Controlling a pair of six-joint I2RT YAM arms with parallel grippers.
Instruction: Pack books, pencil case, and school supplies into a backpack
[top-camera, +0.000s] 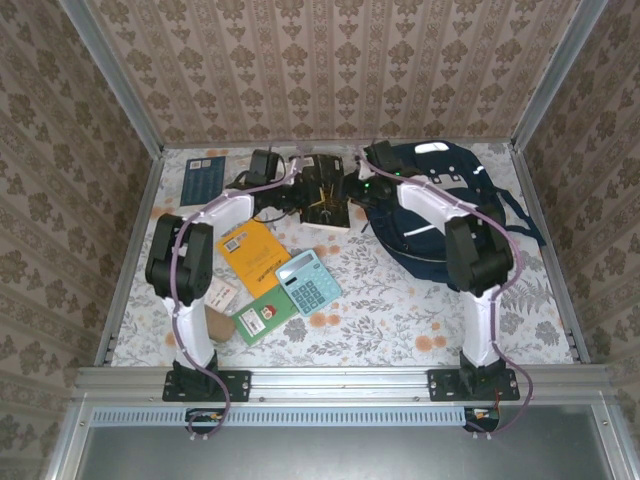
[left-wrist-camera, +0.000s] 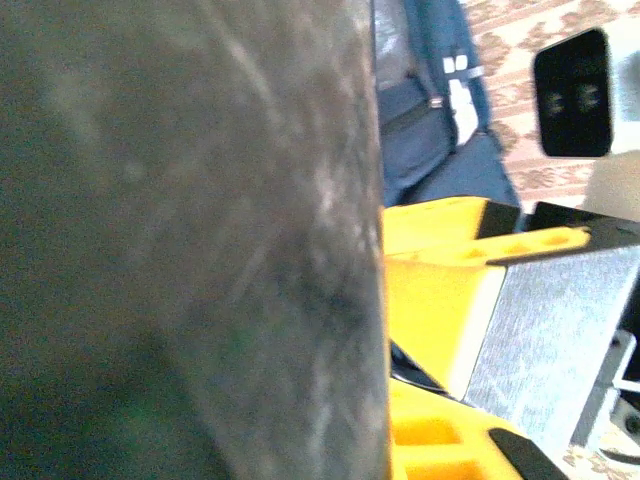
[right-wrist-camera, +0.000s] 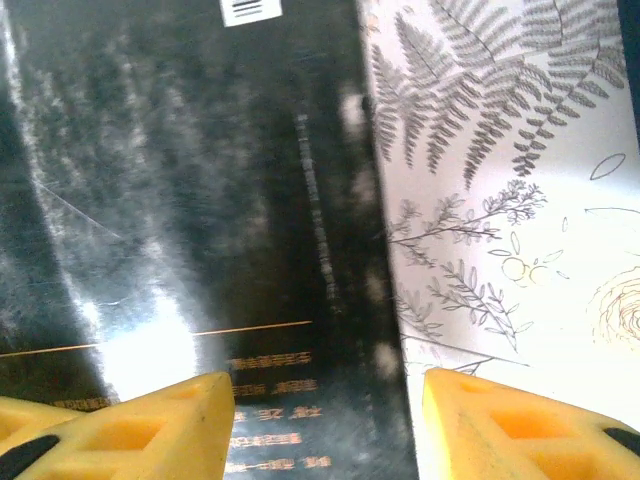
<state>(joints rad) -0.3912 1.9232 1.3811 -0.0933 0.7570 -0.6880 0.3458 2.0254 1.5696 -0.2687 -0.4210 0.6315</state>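
The right gripper (right-wrist-camera: 325, 400) stands open and holds nothing, its yellow fingers (right-wrist-camera: 150, 420) spread wide over the right edge of a thin black book with a gold pattern (top-camera: 325, 195). The left gripper (top-camera: 288, 190) meets that book's left edge with its yellow fingers (left-wrist-camera: 440, 290) close together, but the dark cover against its lens hides whether they pinch it. The book sits at the far middle of the floral tablecloth (top-camera: 400, 300), just left of the large navy blue fabric backpack (top-camera: 455, 165). Nearer the arm bases lie an orange-yellow book (top-camera: 248, 250), a light blue calculator (top-camera: 308, 282), a small green book (top-camera: 265, 315) and a tan-brown soft pencil case (top-camera: 218, 326).
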